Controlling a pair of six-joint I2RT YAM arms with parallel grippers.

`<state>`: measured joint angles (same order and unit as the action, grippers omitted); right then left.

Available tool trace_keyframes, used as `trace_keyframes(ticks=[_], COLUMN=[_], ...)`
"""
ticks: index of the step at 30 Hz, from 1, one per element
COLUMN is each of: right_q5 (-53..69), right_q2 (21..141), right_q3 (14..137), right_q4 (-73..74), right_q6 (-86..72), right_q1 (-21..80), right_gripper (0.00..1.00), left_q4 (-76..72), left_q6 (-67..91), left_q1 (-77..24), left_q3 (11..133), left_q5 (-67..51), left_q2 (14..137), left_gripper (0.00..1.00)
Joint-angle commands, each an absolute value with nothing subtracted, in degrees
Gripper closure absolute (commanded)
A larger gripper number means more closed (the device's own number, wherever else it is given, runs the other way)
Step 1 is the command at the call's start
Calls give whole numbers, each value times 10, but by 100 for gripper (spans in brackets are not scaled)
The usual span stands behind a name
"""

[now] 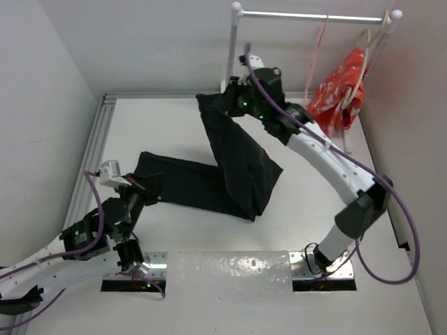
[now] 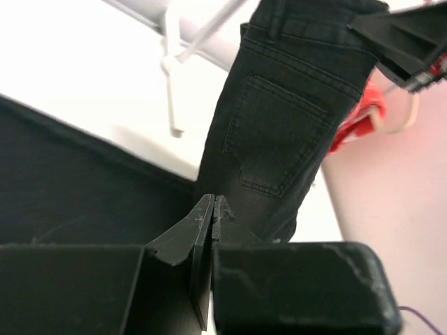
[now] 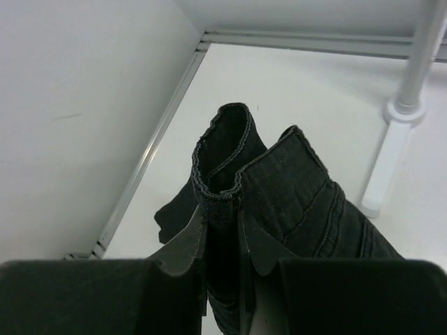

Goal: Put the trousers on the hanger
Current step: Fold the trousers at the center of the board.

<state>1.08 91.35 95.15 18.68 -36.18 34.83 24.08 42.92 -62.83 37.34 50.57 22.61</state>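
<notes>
The black trousers (image 1: 237, 164) lie bent in an L on the table, one leg stretched left. My right gripper (image 1: 234, 98) is shut on the waistband (image 3: 230, 188) and holds that end lifted near the rack's left post. In the left wrist view the raised seat with its back pocket (image 2: 279, 132) hangs upright. My left gripper (image 1: 152, 190) sits at the leg's left end, its fingers pressed together (image 2: 213, 204), with nothing visible between them. The thin pink-red wire hanger (image 1: 318, 52) hangs on the rack rail, right of my right gripper.
A white clothes rack (image 1: 314, 15) stands at the back right, its post (image 3: 412, 70) close to the held waistband. A pale beige hanger (image 1: 363, 49) with a red patterned cloth (image 1: 339, 94) hangs at its right end. Walls close in on the left and right.
</notes>
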Motion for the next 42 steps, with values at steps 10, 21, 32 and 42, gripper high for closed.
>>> trace_keyframes(ticks=[10,21,32,42], right_q5=[-105,-101,-62,-90], right_q2=[1083,1335,1413,1103], right_q3=[1134,1280,1219,914], right_q4=[119,96,4,-34], right_q6=[-391,-388,-412,-344], right_q1=[417,562,605,603], right_gripper=[100,100,39,45], left_q4=[433,476,487,413], left_q6=[441,452,481,444], left_q1=[-624,-626,-629,-631], left_q3=[499,515,510,512], left_q5=[562,593,616,657], left_q2=[178,131,121,248], left_gripper=[100,100,100,95])
